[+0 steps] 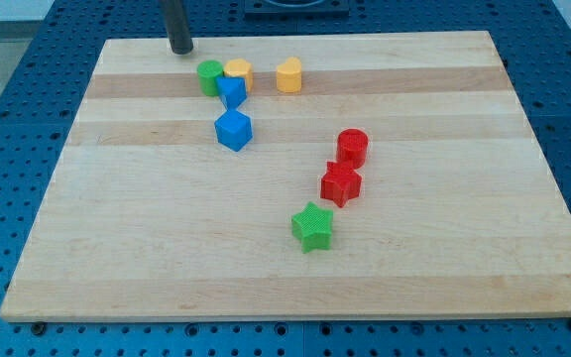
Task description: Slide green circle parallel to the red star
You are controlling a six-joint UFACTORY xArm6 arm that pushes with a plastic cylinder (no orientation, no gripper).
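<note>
The green circle (pixel 208 77) stands near the board's top, left of centre, touching a yellow block (pixel 238 72) on its right. The red star (pixel 341 183) lies right of the board's centre, just below a red cylinder (pixel 352 148). My tip (pixel 181 50) rests at the board's top edge, up and to the left of the green circle, a short gap away from it.
A small blue block (pixel 232 92) sits just below the green circle and yellow block; a blue cube (pixel 233 130) lies below that. A yellow heart-shaped block (pixel 288 74) stands to the right. A green star (pixel 313 227) lies below the red star. The wooden board (pixel 117 248) lies on a blue perforated table.
</note>
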